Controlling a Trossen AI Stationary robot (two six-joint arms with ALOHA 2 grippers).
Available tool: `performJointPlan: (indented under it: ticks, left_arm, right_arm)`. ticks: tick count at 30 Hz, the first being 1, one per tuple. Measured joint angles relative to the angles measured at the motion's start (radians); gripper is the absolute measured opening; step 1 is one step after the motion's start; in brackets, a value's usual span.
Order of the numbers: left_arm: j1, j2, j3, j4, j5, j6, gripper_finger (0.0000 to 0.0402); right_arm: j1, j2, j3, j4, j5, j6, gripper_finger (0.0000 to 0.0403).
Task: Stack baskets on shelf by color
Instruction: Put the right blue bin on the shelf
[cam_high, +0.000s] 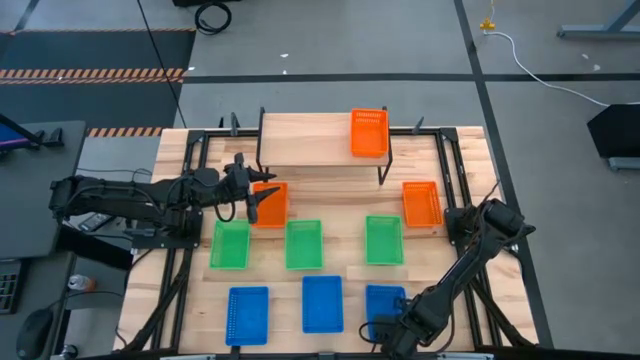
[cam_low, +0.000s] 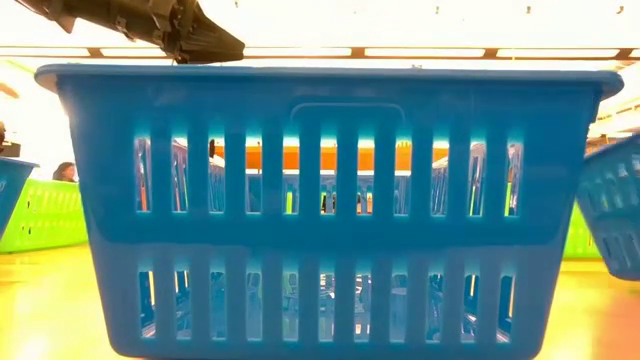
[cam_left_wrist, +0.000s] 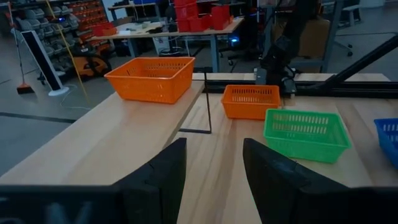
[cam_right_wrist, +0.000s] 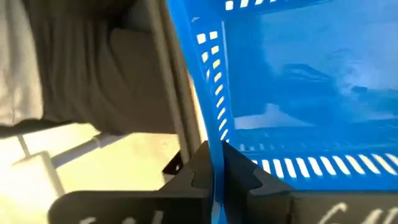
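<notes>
Showing only in wrist cam: right claw pinching blue basket rim.

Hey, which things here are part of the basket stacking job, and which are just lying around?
Job: shelf; orange baskets; green baskets; blue baskets; left claw, open by an orange one; right claw, shut on a blue rim.
Lying about: white floor cable; black cable coil; red bins.

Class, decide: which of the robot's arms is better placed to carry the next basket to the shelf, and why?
Probably the right. The right gripper is shut on the right blue basket's rim. The left gripper hangs open, empty, over the orange basket below the shelf.
</notes>
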Motion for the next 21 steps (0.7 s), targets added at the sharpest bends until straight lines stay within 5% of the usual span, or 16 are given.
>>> performJointPlan:
  ticks: [12, 16, 21]
  left_arm:
    - [0.0, 0.0, 0.0, -0.01, 0.0, -0.021, 0.0167]
    - [0.0, 0.0, 0.0, -0.025, 0.001, -0.028, 0.0167]
    - [0.0, 0.0, 0.0, -0.042, 0.001, -0.028, 0.0167]
  right_arm:
    - [-0.136, -0.017, 0.408, -0.585, 0.265, -0.378, 0.0011]
    - [-0.222, -0.018, 0.496, -0.663, 0.388, -0.532, 0.0011]
    - [-0.357, -0.017, 0.529, -0.657, 0.418, -0.699, 0.0015]
